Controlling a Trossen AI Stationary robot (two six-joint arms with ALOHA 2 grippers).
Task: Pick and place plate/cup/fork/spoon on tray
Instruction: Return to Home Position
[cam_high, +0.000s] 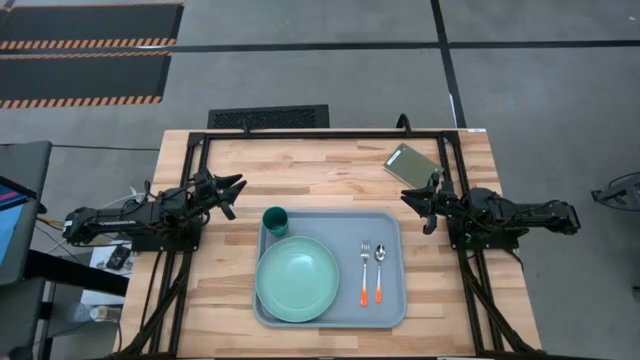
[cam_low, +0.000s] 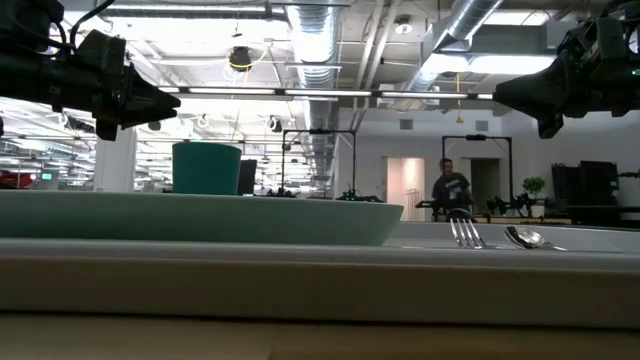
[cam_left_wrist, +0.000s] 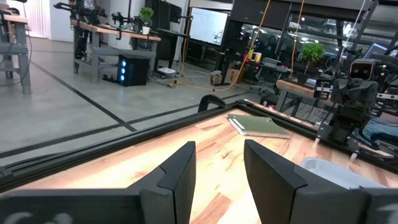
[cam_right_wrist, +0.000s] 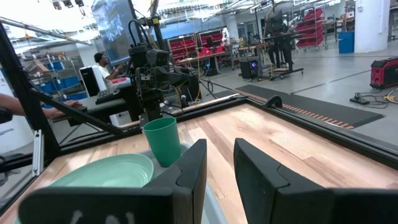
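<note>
The pale blue-grey tray (cam_high: 390, 225) lies on the table's near middle. On it the mint-green plate (cam_high: 297, 279) rests flat at the left. The teal cup (cam_high: 276, 221) stands upright at the tray's far left corner. The fork (cam_high: 365, 272) and spoon (cam_high: 380, 271) lie side by side at the right, orange handles toward the near edge. My left gripper (cam_high: 235, 187) hovers open and empty left of the tray, above the table. My right gripper (cam_high: 415, 201) hovers open and empty right of the tray. The cup (cam_right_wrist: 161, 140) and plate (cam_right_wrist: 106, 172) show in the right wrist view.
A small green-grey flat rectangle (cam_high: 411, 164) lies at the table's far right, also in the left wrist view (cam_left_wrist: 258, 126). A black frame (cam_high: 330, 135) runs along the table's far edge and sides. People show in the room beyond the table.
</note>
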